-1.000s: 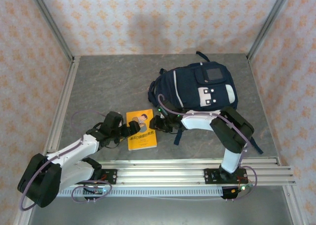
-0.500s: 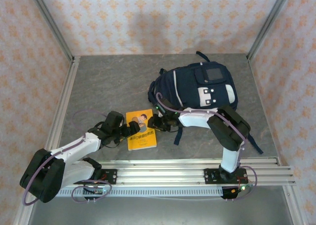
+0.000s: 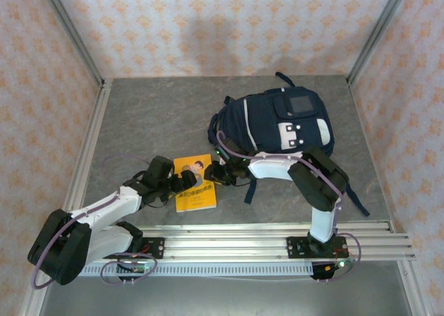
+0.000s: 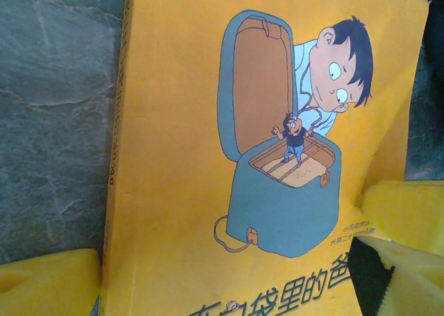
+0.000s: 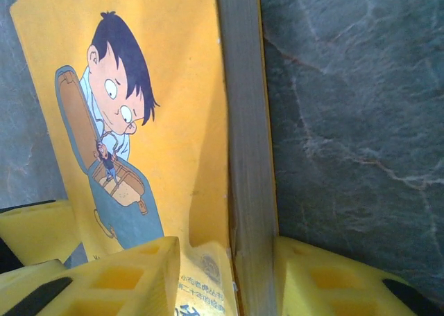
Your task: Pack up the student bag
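The right gripper pinches one edge of a yellow book. One finger lies on the cover and the second finger is against the other side of the page block. The left gripper is at the opposite side of the book, with its fingers spread wide over the spine side. I cannot tell if they touch it. The bag lies flat on the table, behind the right gripper and to its right, near but apart. A dark strap of the bag hangs just beside this gripper's wrist, and the white forearm crosses the bag's near edge.
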{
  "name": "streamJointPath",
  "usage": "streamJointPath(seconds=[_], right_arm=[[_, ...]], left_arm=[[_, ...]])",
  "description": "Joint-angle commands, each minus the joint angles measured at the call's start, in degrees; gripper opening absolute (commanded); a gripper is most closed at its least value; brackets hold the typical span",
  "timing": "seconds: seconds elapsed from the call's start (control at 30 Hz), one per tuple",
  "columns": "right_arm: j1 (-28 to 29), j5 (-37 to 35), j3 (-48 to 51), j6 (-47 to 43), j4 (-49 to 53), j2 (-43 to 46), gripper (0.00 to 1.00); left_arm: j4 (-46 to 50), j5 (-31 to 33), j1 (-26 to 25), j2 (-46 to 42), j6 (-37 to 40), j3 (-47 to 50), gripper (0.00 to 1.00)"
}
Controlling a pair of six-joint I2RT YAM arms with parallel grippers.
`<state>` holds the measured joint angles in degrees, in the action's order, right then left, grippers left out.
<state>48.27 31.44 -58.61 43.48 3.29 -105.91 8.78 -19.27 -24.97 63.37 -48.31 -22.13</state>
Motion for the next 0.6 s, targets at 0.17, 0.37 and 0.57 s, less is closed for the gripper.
streamJointPath(seconds=[0.17, 0.37, 0.57], right_arm=[[1.4, 3.63, -0.4, -1.2, -0.51, 5.69, 0.32], [1.4, 8.53, 1.2, 2.34, -7.48, 5.05, 0.29], [1.39, 11.9, 1.91, 4.15, -11.63, 2.6, 0.26]], left_arm=[[-6.08, -4.97, -0.52, 0.68, -0.6, 1.21, 0.94], [-6.25, -5.65, -0.52, 1.19, -0.56, 1.12, 0.94], [-5.81, -5.48, -0.52, 0.7, -0.72, 1.21, 0.94]])
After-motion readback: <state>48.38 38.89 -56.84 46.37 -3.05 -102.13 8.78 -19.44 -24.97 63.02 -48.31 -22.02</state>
